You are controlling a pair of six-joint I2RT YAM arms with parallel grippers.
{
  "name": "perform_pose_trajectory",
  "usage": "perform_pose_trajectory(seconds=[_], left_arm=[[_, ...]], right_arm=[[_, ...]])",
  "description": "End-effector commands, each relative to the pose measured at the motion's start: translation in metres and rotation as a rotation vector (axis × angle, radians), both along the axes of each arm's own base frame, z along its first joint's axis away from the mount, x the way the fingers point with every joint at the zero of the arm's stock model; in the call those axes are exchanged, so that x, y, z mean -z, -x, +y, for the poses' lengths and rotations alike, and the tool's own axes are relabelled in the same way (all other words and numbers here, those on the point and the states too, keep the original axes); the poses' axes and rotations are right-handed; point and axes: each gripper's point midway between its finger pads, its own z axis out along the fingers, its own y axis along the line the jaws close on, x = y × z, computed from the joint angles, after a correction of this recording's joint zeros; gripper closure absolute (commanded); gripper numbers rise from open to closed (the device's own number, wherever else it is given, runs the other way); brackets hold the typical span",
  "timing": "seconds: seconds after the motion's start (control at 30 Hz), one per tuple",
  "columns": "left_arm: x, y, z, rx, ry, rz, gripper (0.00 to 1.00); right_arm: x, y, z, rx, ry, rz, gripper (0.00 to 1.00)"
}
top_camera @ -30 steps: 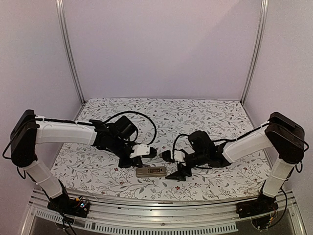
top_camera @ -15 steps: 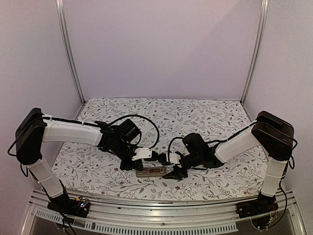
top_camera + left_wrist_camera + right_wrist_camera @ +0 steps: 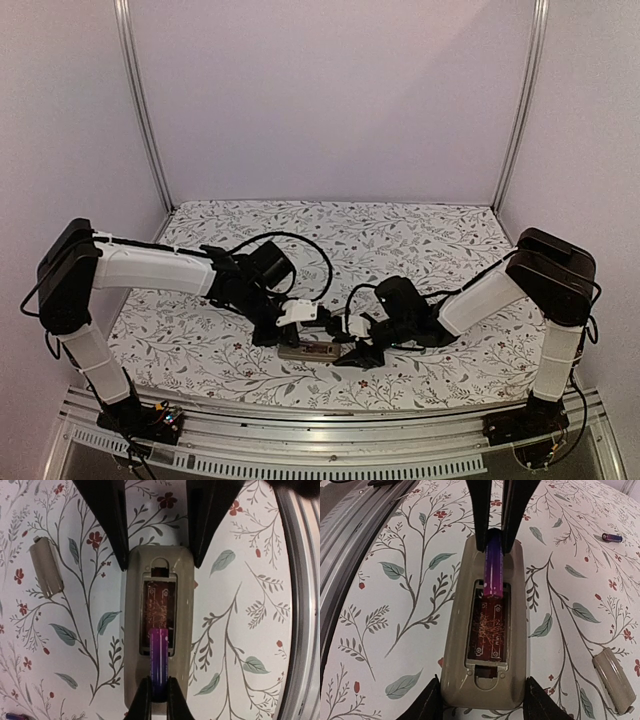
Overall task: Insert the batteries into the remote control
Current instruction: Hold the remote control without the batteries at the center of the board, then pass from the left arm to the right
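The remote control (image 3: 487, 630) lies back up on the flowered cloth, its battery recess open and showing a red board. My left gripper (image 3: 159, 687) is shut on a purple battery (image 3: 160, 660) and holds it tilted, with its tip at the recess edge. My right gripper (image 3: 485, 702) grips the remote's opposite end, one finger on each side. In the top view the remote (image 3: 305, 351) lies between the left gripper (image 3: 322, 333) and the right gripper (image 3: 350, 352). A second battery (image 3: 611, 537) lies loose on the cloth.
The small grey cover piece (image 3: 614, 680) lies on the cloth beside the remote; it also shows in the left wrist view (image 3: 46, 566). The table's metal front rail (image 3: 300, 600) runs close to the remote. Both arms' fingers crowd the remote.
Both arms have closed in on the remote. The right gripper came down onto the remote's end. The left gripper brought the battery down to the recess.
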Motion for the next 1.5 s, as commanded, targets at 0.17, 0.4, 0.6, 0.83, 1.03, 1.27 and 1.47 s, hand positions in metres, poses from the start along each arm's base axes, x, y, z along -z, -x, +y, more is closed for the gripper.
perform_pose_trajectory(seconds=[0.17,0.4,0.6,0.83,1.03,1.27,1.47], left_arm=[[0.017,0.003,-0.014,0.061,-0.024,-0.015,1.0],[0.025,-0.001,-0.018,0.036,-0.072,-0.048,1.0],[0.022,-0.005,-0.008,0.009,-0.095,-0.079,1.0],[0.019,-0.007,-0.011,0.055,-0.056,-0.037,1.0],[0.006,-0.007,-0.017,0.071,0.005,-0.011,1.0],[-0.012,-0.003,-0.011,0.069,0.049,0.003,1.0],[-0.034,-0.004,-0.02,0.047,0.111,0.012,1.0]], right_arm=[[-0.001,0.001,0.008,-0.011,-0.047,-0.02,0.55],[-0.006,0.0,0.009,0.01,-0.068,-0.028,0.56],[-0.012,0.001,0.007,0.016,-0.099,-0.05,0.55],[-0.013,0.001,0.003,0.012,-0.094,-0.08,0.4],[-0.033,0.004,0.004,0.016,-0.151,-0.081,0.27],[-0.088,0.012,0.0,-0.011,-0.331,-0.127,0.26],[-0.103,0.006,0.006,0.008,-0.377,-0.111,0.35]])
